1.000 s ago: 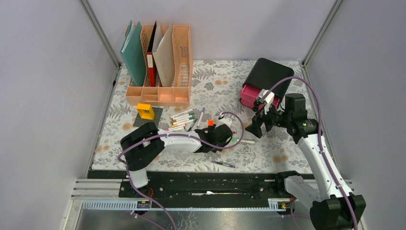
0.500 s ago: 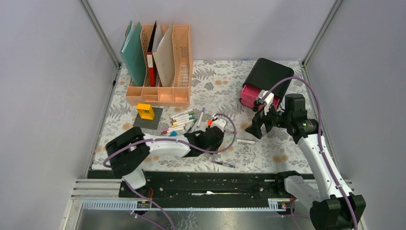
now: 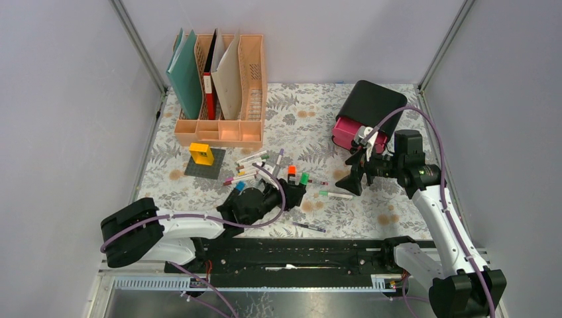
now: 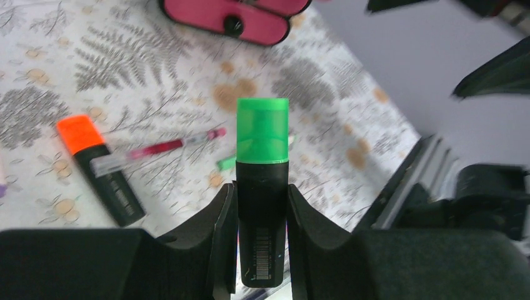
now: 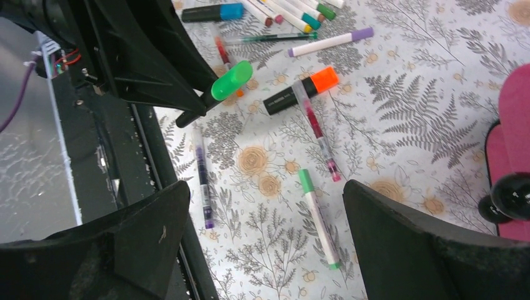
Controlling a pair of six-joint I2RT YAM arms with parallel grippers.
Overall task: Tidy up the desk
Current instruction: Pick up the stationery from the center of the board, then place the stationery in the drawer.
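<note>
Bench (image 3: 305, 109): white fern/flower cloth. L arm (image 3: 189, 225) stretched low, L jaws clamped on green-capped black highlighter (image 4: 262, 187); R jaws apart.

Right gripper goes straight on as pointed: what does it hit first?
Probably the left gripper or the green-capped highlighter it holds, roughly in line with the open right gripper; depth is unclear, so maybe bare cloth beyond.
</note>
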